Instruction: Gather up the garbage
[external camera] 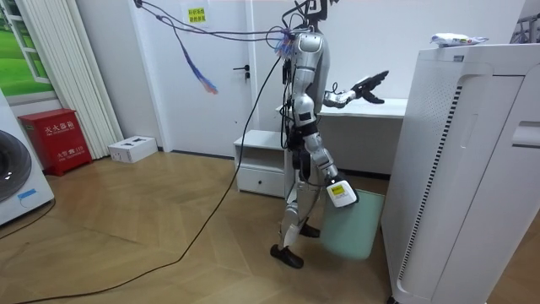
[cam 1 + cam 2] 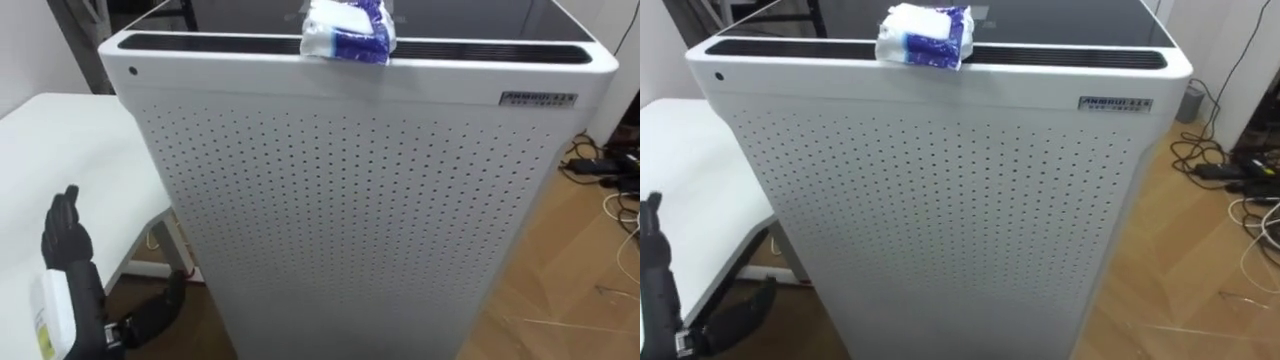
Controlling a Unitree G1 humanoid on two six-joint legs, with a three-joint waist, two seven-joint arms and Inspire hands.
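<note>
Left hand point(image 2: 65, 238), white purifier point(image 2: 380, 220), wrapper point(image 2: 347, 32) atop

Little print is clear enough to read. The white cabinet point(image 2: 350, 220) has a small dark nameplate point(image 2: 538, 99) at its front's upper right. The crumpled packet point(image 2: 347, 30) on top carries blue print. A red box point(image 1: 57, 135) bears white characters, and a yellow notice point(image 1: 197, 14) is stuck high up near the door.

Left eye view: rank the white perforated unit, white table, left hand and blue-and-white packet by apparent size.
1. perforated unit
2. white table
3. left hand
4. packet. The hand is nearer the camera.
</note>
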